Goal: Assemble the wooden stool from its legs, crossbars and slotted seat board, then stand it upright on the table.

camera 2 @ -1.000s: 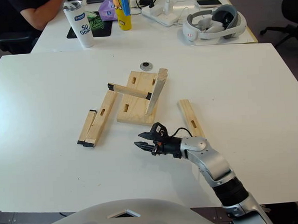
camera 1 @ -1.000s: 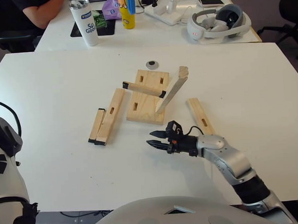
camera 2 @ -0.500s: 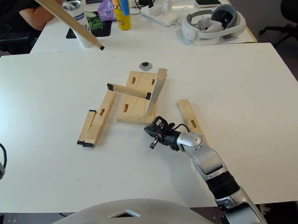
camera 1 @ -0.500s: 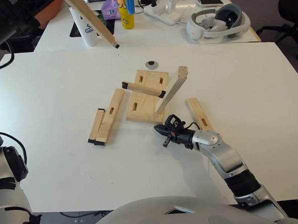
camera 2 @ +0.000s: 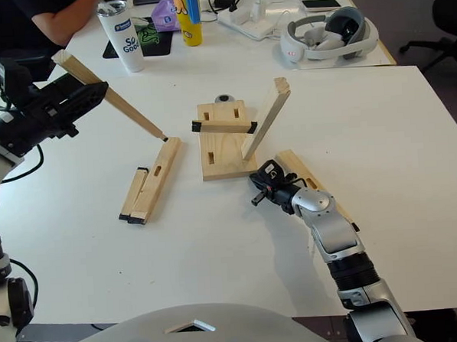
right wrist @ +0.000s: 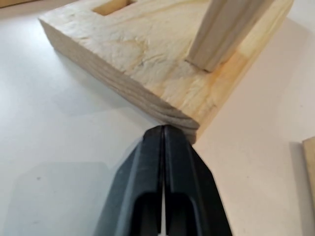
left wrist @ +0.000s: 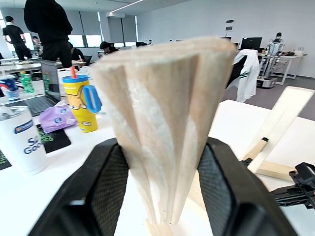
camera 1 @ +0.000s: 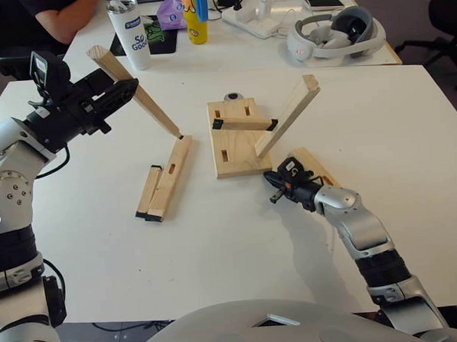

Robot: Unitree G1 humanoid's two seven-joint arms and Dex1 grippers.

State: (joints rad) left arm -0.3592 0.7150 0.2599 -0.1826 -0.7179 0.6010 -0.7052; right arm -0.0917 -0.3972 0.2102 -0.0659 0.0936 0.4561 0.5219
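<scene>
The slotted seat board [camera 1: 231, 152] lies flat mid-table with one leg [camera 1: 287, 116] leaning up out of its right-hand slot and a black-tipped crossbar [camera 1: 245, 124] jutting from that leg above the board. My right gripper [camera 1: 272, 190] is shut and empty, its fingertips [right wrist: 162, 135] meeting the board's near corner [right wrist: 184, 125]. A slotted bar [camera 1: 304, 159] lies just behind that gripper. My left gripper [camera 1: 125, 90] is shut on another leg [left wrist: 167, 123], held slanted above the table's left side, its black tip hovering by the far end of two bars [camera 1: 166, 174] lying side by side.
A small dark round disc [camera 1: 231, 96] sits just beyond the board. On the table behind stand a white tumbler [camera 1: 129, 34], a yellow bottle [camera 1: 196, 16] and a headset [camera 1: 332, 35]. Bare tabletop [camera 1: 102, 239] stretches along the near and right sides.
My left arm has come in holding the leg and lowered it toward the left bars. The right gripper shut and moved to the board's corner; the board has turned and shifted away.
</scene>
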